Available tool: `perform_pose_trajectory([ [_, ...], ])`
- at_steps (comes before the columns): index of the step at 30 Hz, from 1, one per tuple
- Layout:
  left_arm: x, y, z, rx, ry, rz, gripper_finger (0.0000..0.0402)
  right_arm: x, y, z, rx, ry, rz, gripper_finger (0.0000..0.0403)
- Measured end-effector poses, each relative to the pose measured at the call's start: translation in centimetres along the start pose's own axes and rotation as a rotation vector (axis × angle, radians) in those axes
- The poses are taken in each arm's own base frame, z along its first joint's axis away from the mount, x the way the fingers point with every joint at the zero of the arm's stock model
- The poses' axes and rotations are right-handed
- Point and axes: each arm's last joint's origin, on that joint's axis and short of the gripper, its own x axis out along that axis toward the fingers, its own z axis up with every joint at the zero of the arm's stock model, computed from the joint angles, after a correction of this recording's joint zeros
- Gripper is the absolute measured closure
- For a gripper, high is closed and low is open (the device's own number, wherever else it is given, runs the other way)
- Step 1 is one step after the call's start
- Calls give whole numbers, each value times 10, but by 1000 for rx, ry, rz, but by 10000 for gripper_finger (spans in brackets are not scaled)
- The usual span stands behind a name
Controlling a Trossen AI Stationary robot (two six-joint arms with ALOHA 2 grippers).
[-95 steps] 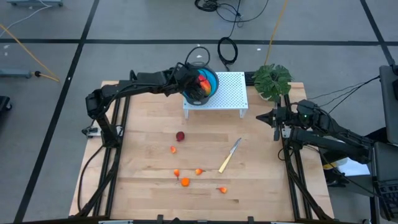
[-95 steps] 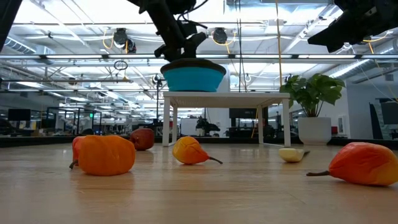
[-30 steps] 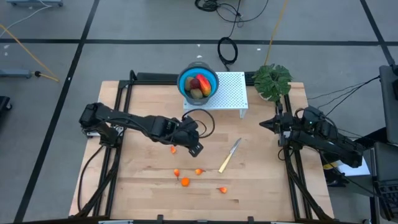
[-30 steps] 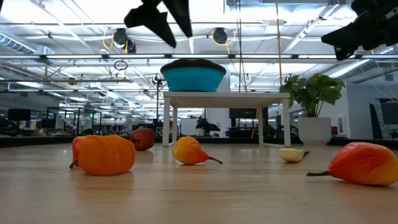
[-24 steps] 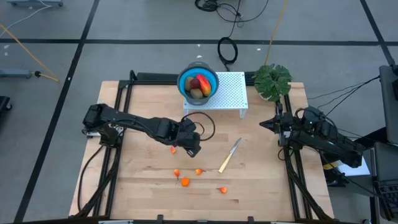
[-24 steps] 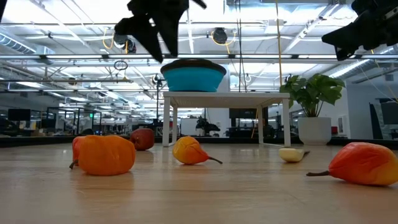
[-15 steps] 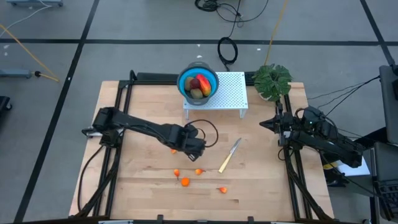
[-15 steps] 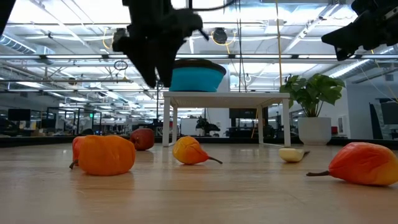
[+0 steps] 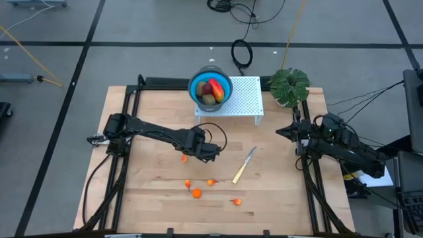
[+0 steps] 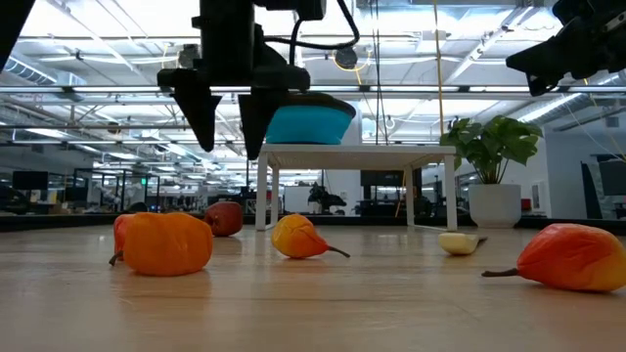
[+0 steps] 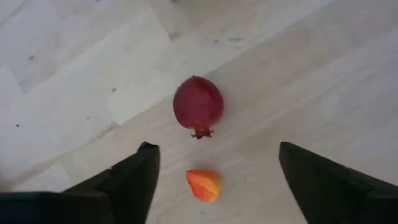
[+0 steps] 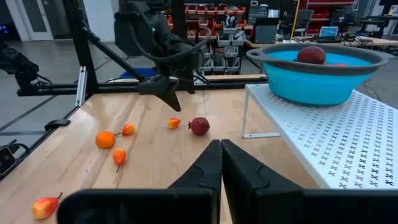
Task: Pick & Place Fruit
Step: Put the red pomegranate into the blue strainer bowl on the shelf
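My left gripper (image 9: pixel 210 153) hangs open above the table's middle, fingers pointing down (image 10: pixel 230 137). A dark red round fruit (image 11: pixel 198 104) and a tiny orange fruit (image 11: pixel 204 185) lie on the wood below it, between the lines of its two fingers (image 11: pixel 217 149). The red fruit also shows in the low view (image 10: pixel 224 218). Several more tiny orange fruits (image 9: pixel 197 193) lie nearer the front edge. A blue bowl (image 9: pixel 225 82) on a white stand (image 9: pixel 244 99) holds red-yellow, dark red and brown-green fruit. My right gripper (image 12: pixel 221 146) is shut and empty, waiting at the right edge (image 9: pixel 277 131).
A yellow-handled knife (image 9: pixel 243 165) lies right of the left gripper. A leafy plant (image 9: pixel 289 84) stands at the far right corner beside the stand. Bare wood lies along the table's left side and near the front edge.
My left gripper has come down toward the table and turned from a tilt to pointing straight down over the dark red fruit. It has opened wider. No fruit has moved.
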Motion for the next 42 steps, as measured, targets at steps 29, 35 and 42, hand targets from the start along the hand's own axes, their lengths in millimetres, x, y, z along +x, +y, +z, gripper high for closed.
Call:
perform_pose_trajectory([
  [29, 80, 17, 11, 58, 63, -40, 11, 0, 0, 0, 2, 2, 0, 399],
  [35, 94, 23, 13, 41, 85, -59, 11, 0, 0, 0, 3, 2, -1, 399],
  [42, 96, 24, 14, 41, 92, -69, 12, 0, -2, 0, 3, 4, -80, 399],
])
